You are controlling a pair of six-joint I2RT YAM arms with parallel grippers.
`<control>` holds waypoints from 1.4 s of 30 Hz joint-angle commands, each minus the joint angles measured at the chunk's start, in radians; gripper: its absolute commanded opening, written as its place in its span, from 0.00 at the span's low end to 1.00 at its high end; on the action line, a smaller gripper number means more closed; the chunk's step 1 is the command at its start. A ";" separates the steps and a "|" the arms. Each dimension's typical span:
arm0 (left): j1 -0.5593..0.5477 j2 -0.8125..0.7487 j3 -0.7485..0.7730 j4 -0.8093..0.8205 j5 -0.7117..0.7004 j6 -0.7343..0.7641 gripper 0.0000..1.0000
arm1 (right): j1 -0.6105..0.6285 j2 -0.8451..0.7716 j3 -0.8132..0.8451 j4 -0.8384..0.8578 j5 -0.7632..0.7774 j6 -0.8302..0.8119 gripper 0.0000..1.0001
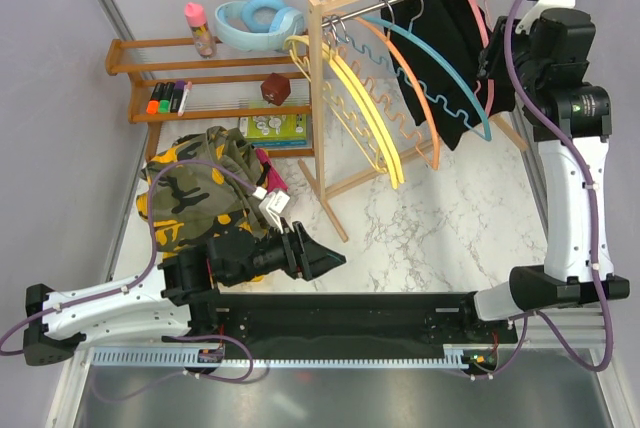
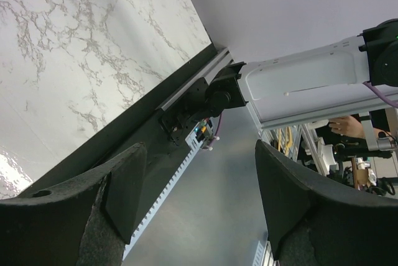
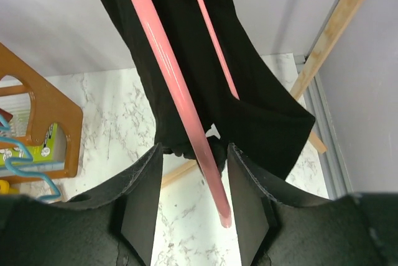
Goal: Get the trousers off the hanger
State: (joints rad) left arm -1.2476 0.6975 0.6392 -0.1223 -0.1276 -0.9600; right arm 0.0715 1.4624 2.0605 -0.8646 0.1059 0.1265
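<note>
A pair of plain black trousers (image 1: 440, 48) hangs from the rail of the wooden rack (image 1: 322, 98). In the right wrist view the black trousers (image 3: 249, 92) drape over a pink hanger (image 3: 168, 61). My right gripper (image 3: 194, 154) is open, and the pink hanger's arm runs down between its fingers with a gap on each side. From above, the right gripper (image 1: 492, 78) sits against the trousers' right edge. More trousers lie in a pile at the left, camouflage (image 1: 195, 188) on top with a magenta bit (image 1: 275, 180). My left gripper (image 1: 325, 260) (image 2: 200, 154) is open and holds nothing, well above the table's near edge.
Empty hangers hang on the rack: yellow (image 1: 350, 108), orange (image 1: 415, 98) and blue (image 1: 445, 78). A wooden shelf (image 1: 150, 58) at the back left holds markers, a bottle, a blue ring and a red block. The rack's foot (image 1: 335, 218) reaches onto the marble table.
</note>
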 commanded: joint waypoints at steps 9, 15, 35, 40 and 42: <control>-0.003 0.007 0.054 0.009 0.025 0.026 0.77 | -0.030 -0.092 -0.167 0.130 -0.103 -0.018 0.44; -0.003 0.005 0.053 0.007 0.031 0.024 0.77 | -0.039 -0.105 -0.238 0.211 -0.173 -0.036 0.35; -0.003 0.016 0.056 0.006 0.040 0.014 0.76 | -0.056 -0.155 -0.407 0.478 -0.296 -0.025 0.06; -0.003 0.023 0.060 0.006 0.039 0.015 0.76 | -0.056 -0.198 -0.442 0.570 -0.322 -0.031 0.00; -0.003 0.033 0.071 0.006 0.045 0.020 0.76 | -0.058 -0.206 -0.436 0.587 -0.324 -0.041 0.00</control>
State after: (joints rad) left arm -1.2476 0.7155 0.6563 -0.1261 -0.0978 -0.9600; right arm 0.0147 1.3144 1.6127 -0.4274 -0.1780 0.1074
